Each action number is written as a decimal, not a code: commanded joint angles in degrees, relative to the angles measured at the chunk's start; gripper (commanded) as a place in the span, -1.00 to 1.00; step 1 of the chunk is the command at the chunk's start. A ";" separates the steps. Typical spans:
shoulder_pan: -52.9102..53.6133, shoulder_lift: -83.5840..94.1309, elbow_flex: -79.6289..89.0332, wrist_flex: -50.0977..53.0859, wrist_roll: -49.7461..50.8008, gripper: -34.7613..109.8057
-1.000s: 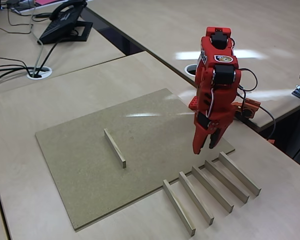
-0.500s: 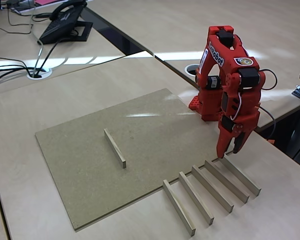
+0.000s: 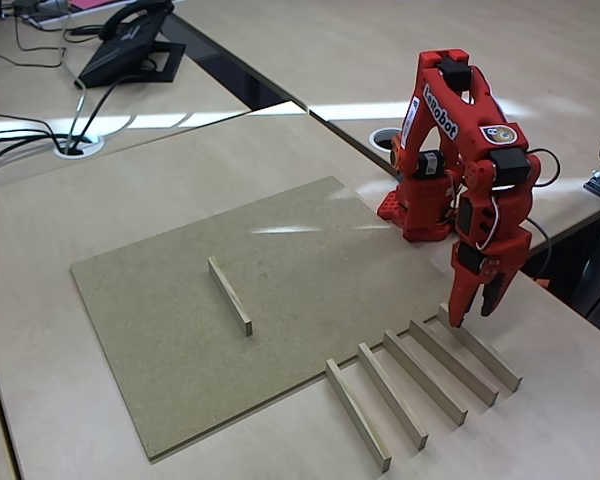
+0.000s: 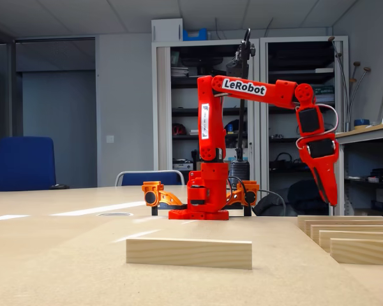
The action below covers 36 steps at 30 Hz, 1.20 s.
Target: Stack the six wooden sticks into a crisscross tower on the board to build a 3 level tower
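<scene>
I see the pale glossy wood-look worktop (image 3: pixel 100 200) carrying the flat brownish-tan fibreboard panel (image 3: pixel 150 300), with one pale thin rectangular-section wooden stick (image 3: pixel 229 295) lying on it. Five more sticks (image 3: pixel 420 378) lie in a row just beside the panel's edge. The red fingers (image 3: pixel 472 318) hang slightly parted and empty over the far end of the outermost one (image 3: pixel 479 347).

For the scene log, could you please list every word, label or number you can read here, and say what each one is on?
"LeRobot": white label on the red arm's upper link, clear in a fixed view.
The same label in a fixed view: tilted, only partly legible.
Round sticker near the wrist: too small to read.
Desk phone: nothing legible.
</scene>
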 commanded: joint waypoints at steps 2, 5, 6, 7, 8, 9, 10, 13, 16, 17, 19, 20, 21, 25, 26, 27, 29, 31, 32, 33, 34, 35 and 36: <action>-2.11 1.49 0.97 -1.49 1.49 -0.23; -2.46 0.70 1.41 -3.08 1.85 -0.24; -2.55 0.44 1.58 -3.52 2.02 -0.24; -2.64 0.09 1.67 -3.96 2.02 -0.24; -2.64 -0.26 1.67 -4.39 2.02 -0.24; -2.55 -0.70 1.67 -4.75 2.02 -0.24; -2.46 -1.14 1.67 -5.19 1.85 -0.24; -2.29 -2.29 1.85 -6.59 1.67 -0.24; -2.20 -3.25 2.02 -7.91 1.58 -0.25; -2.20 -3.52 2.02 -8.17 1.58 -0.25; -2.11 -4.04 2.02 -8.79 1.58 -0.25; -2.11 -4.31 2.02 -9.14 1.58 -0.25; -2.11 -4.66 2.02 -9.49 1.58 -0.25; -2.11 -5.80 2.02 -10.72 1.58 -0.25; -2.11 -6.06 2.02 -11.07 1.58 -0.25; -2.11 -6.33 2.02 -11.43 1.58 -0.26; -2.11 -6.77 2.11 -12.04 1.67 -0.27; -2.11 -7.38 2.11 -12.83 1.67 -0.27; -2.11 -7.73 2.11 -13.18 1.67 -0.28; -2.11 -8.00 2.20 -13.54 1.67 -0.28; -2.11 -8.17 2.37 -13.89 1.76 -0.31; -2.11 -8.17 2.64 -14.41 1.85 -0.32; -2.02 -8.26 2.90 -14.77 2.02 -0.35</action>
